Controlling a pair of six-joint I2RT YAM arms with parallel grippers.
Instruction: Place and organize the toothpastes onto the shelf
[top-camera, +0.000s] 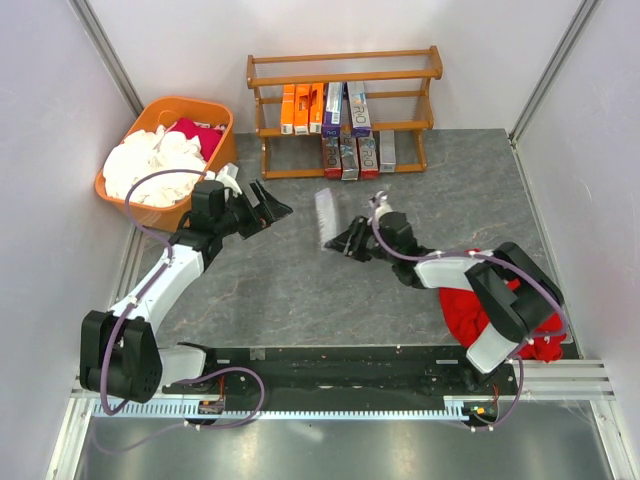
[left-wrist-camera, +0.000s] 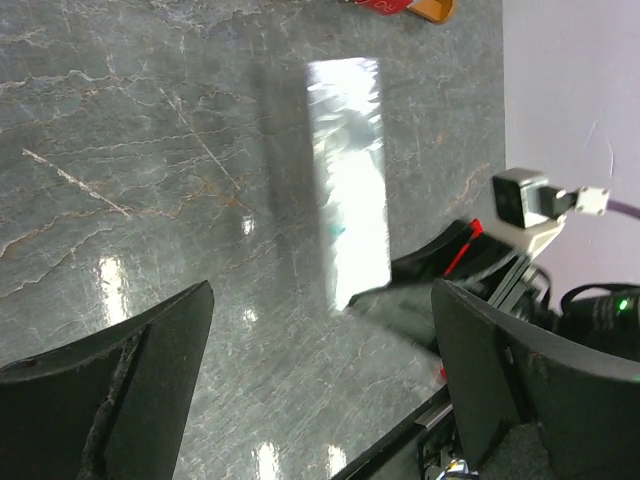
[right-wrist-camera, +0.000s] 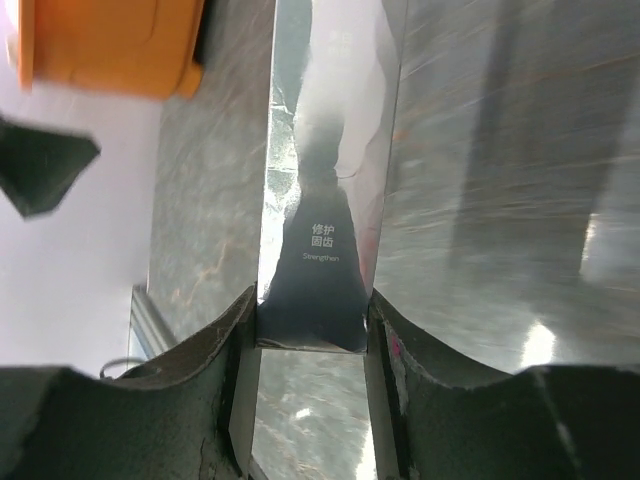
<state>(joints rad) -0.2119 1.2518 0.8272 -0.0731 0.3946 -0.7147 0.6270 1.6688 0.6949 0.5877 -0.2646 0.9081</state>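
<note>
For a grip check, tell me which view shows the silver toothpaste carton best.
Right wrist view: the silver toothpaste carton stands large mid-frame, its end pinched in the right tool, print legible. Top external shows it small, between the arms. Left wrist shows its whole length, washed out by glare, beyond the open left tool.

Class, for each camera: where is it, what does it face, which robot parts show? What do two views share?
Top external: above, behind the bases, looking down on table, shelf, both arms.
Left wrist: behind the open left gripper, facing the silver toothpaste.
Right wrist: behind the right gripper, shut on that toothpaste, facing along it.
Shared: silver toothpaste.
</note>
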